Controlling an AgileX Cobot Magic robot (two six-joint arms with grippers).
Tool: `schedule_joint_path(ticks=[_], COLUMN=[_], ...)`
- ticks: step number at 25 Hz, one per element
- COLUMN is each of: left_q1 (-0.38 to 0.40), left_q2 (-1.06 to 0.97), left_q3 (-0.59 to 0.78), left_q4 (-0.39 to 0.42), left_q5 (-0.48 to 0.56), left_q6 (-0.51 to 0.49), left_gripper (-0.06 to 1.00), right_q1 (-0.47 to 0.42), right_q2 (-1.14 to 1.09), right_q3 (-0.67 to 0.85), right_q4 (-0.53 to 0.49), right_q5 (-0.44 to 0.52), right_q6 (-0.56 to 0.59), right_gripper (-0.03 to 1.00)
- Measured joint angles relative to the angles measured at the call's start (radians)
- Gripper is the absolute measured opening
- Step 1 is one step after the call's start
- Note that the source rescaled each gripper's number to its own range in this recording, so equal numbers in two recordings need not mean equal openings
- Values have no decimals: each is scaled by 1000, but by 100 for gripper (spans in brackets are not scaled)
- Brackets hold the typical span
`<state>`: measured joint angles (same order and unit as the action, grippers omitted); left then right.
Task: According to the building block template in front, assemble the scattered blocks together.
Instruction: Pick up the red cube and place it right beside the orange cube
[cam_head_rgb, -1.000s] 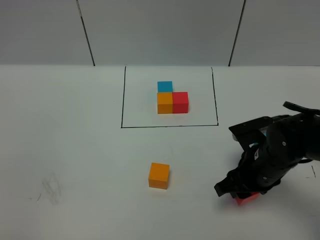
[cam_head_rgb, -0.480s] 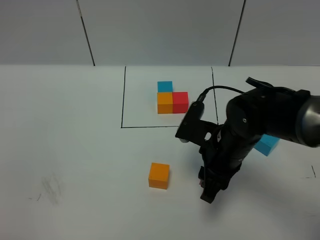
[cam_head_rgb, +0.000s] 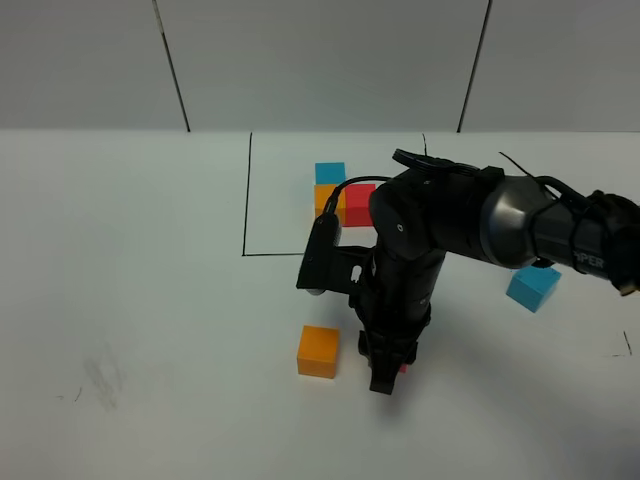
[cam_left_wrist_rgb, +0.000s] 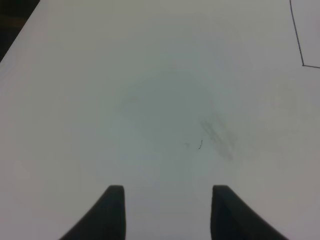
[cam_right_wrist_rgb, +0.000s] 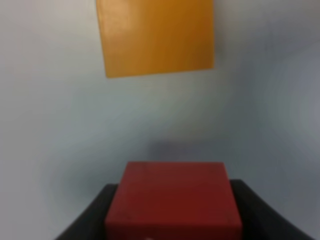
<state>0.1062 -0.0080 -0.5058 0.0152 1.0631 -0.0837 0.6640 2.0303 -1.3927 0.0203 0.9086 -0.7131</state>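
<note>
On the smooth white tabletop (cam_head_rgb: 120, 300), the right gripper (cam_head_rgb: 388, 370) has its jaws clamped on the red cube (cam_right_wrist_rgb: 172, 197), just beside the loose orange cube (cam_head_rgb: 318, 351). The template (cam_head_rgb: 358, 192) sits beyond that cube and the blue cube (cam_head_rgb: 532, 288) well off to its side. The left gripper (cam_left_wrist_rgb: 165, 210) gapes empty. The cubes look light, hard and slick, so their flat opposite faces are the place to pinch.

Framed template (cam_head_rgb: 330, 174), orange cube (cam_head_rgb: 318, 351), held red cube (cam_right_wrist_rgb: 172, 197), blue cube (cam_head_rgb: 531, 288)

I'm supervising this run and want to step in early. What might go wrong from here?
The red cube in the right gripper is apart from the loose orange cube, which looks slightly skewed to it; closing in may nudge it instead of joining flush. The arm also hides part of the template.
</note>
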Motion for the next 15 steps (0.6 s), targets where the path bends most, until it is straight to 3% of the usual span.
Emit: schedule_joint_path(ticks=[15], left_q1=[0], left_q2=[0], left_q3=[0], left_q4=[0], left_q5=[0], left_q6=[0], left_gripper=[0], right_q1=[10], right_q2=[51], right_q3=[-4], right_q4=[1], right_q5=[-61], right_q6=[-140], right_gripper=[2])
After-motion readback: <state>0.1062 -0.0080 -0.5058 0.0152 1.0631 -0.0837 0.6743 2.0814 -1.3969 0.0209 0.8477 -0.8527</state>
